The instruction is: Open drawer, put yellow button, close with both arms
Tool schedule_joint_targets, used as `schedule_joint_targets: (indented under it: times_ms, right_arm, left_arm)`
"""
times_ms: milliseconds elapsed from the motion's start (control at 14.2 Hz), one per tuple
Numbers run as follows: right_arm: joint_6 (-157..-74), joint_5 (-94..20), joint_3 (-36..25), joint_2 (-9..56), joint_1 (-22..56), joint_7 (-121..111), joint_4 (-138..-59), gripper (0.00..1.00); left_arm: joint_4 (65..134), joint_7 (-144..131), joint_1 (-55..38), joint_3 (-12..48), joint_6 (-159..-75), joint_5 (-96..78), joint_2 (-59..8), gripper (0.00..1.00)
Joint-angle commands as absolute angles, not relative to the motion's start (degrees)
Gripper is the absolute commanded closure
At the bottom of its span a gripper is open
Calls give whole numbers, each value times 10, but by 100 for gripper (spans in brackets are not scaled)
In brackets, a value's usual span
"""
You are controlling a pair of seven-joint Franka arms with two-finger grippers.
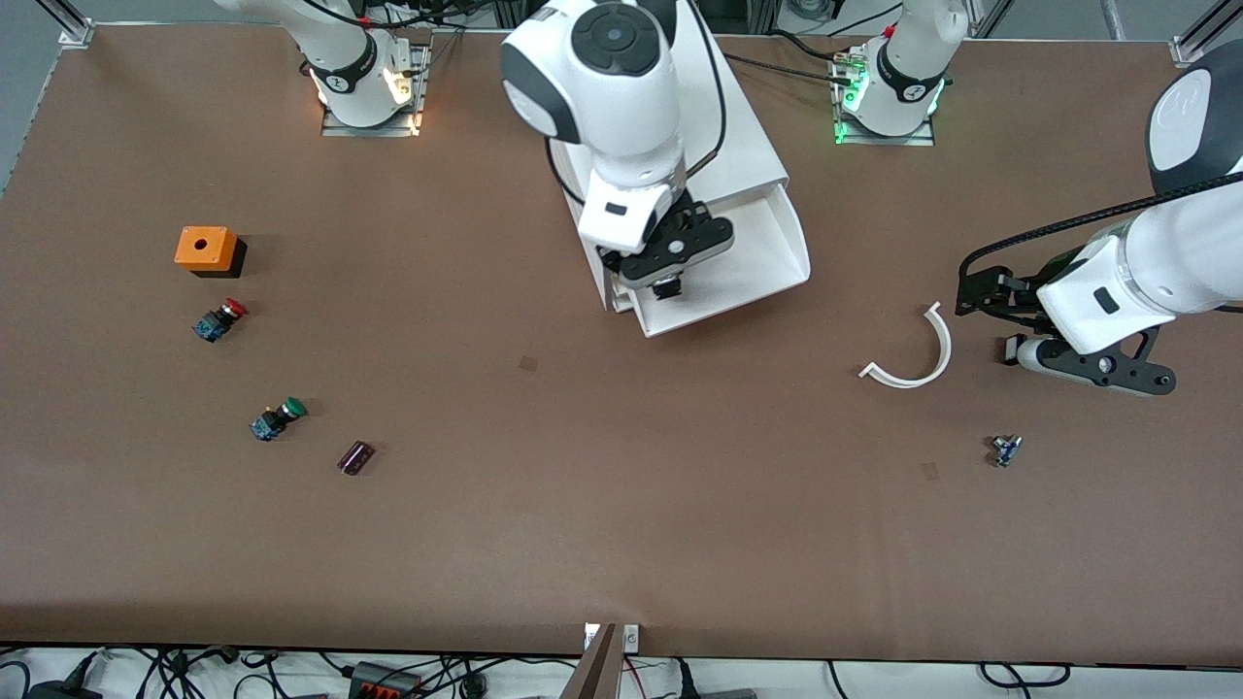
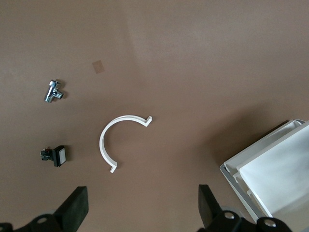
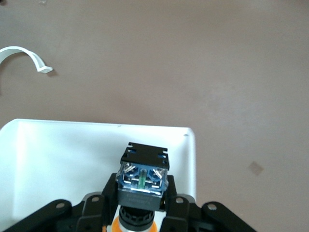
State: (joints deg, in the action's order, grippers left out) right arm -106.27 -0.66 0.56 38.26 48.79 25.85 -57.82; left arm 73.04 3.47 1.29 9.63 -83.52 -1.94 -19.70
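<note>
The cabinet point(image 1: 738, 146) lies at the middle of the table toward the arms' bases, with its drawer point(image 1: 767, 243) pulled out and showing a bare white inside point(image 3: 58, 159). My right gripper point(image 1: 668, 286) hangs over the open drawer near its front wall. In the right wrist view it point(image 3: 142, 212) is shut on the yellow button point(image 3: 142, 186), whose blue-and-black body points away from the hand and whose orange cap sits between the fingers. My left gripper point(image 1: 1000, 325) is open and empty point(image 2: 140, 212) high over the table toward the left arm's end.
A white curved strip point(image 1: 918, 354) lies beside the left gripper, and a small metal fitting point(image 1: 1005, 449) lies nearer the camera. Toward the right arm's end are an orange box point(image 1: 206, 249), a red button point(image 1: 219, 320), a green button point(image 1: 278, 418) and a purple piece point(image 1: 355, 457).
</note>
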Motion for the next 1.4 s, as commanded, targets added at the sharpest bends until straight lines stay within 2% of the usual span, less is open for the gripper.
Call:
schedule_joint_targets:
  times_ms: [0, 1333]
  right_arm:
    - [-1073, -11, 3, 403, 508, 300, -561, 100]
    - [-1087, -23, 18, 454, 523, 310, -563, 99]
  left_arm:
    - [712, 22, 11, 98, -827, -4, -205, 0]
    - [715, 10, 11, 98, -824, -4, -204, 0]
